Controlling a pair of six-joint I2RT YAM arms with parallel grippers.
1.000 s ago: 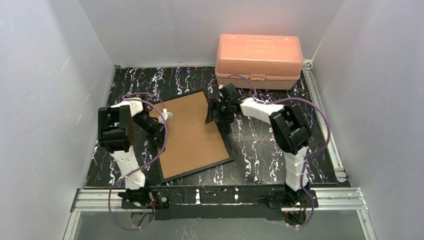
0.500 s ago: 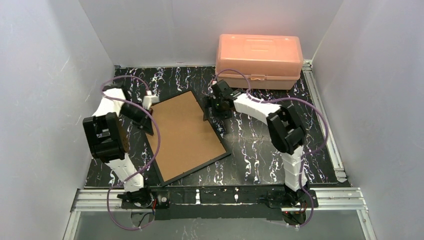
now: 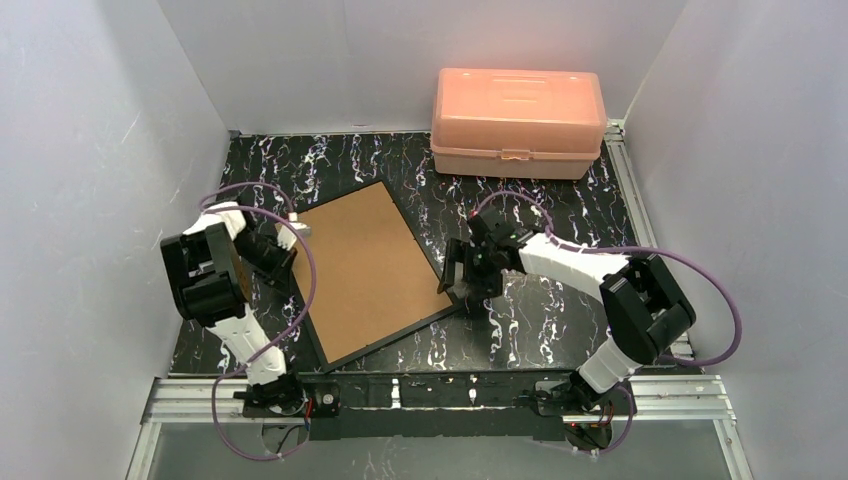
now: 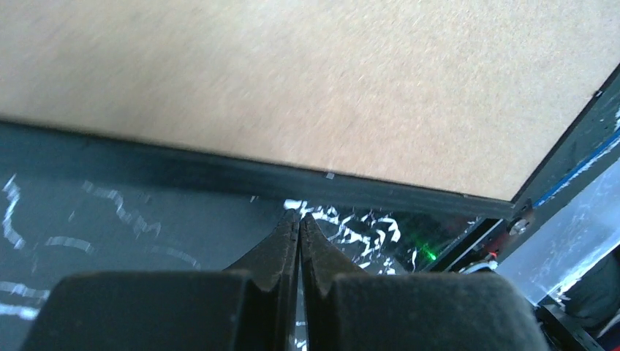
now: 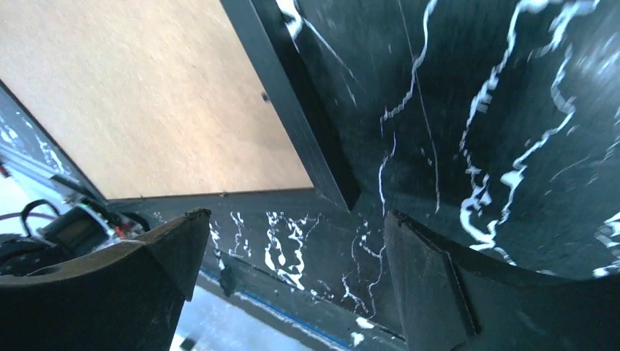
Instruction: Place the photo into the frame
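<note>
The frame (image 3: 365, 270) lies back up on the black marbled table, its brown fibreboard back inside a thin black border. The photo is out of view. My left gripper (image 3: 283, 255) sits just off the frame's left edge, shut with nothing between its fingers. In the left wrist view its tips (image 4: 300, 218) meet just short of the frame's black edge (image 4: 292, 179). My right gripper (image 3: 458, 280) hovers at the frame's near right corner, open. The right wrist view shows the gripper (image 5: 292, 219) spread wide and empty, with the frame's corner (image 5: 340, 194) just beyond it.
A pink plastic box (image 3: 518, 120) stands shut at the back right of the table. White walls close in the left, back and right sides. An aluminium rail (image 3: 440, 392) runs along the near edge by the arm bases.
My right arm has swung from the frame's far right corner to its near right corner, and its jaws have spread a little wider. My left gripper stayed at the frame's left edge.
</note>
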